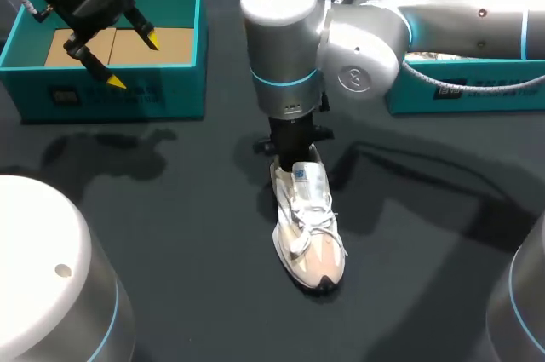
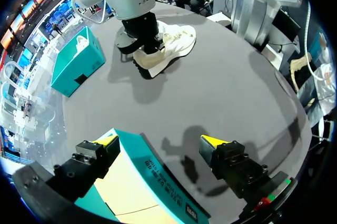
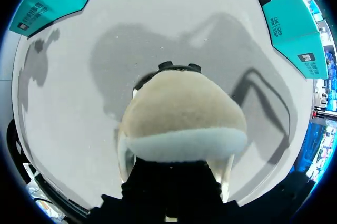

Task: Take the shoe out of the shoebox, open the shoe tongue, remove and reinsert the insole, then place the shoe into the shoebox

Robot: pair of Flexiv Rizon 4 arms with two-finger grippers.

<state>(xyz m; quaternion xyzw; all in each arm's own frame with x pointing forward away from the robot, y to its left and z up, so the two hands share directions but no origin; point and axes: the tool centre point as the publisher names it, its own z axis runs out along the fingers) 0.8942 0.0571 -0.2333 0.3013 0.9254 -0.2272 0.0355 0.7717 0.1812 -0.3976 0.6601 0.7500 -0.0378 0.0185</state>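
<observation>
Right hand (image 1: 294,151): largely hidden under right arm (image 1: 366,47), at shoe (image 1: 308,226) opening. Teal box (image 1: 409,98): part-covered by same arm, cut off at edge.

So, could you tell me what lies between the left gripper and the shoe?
The shoebox wall under the left gripper, then bare table up to the shoe; the left wrist view shows it.
</observation>
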